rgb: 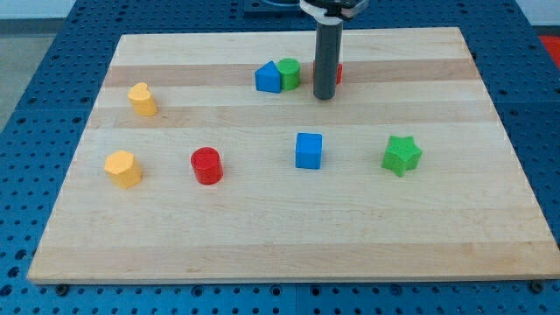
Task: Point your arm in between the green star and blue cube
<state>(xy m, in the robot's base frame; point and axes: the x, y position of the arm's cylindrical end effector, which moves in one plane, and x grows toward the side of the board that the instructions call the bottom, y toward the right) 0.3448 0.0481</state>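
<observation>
my tip (325, 96): near desk (262, 236) top, beside red block (338, 73) | blue cube (308, 150), green star (402, 155): lower down, apart | no gripper

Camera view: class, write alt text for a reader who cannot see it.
My tip rests near the view's top of a wooden board, well above the gap between the blue cube and green star. A red block shows just behind the rod.
</observation>
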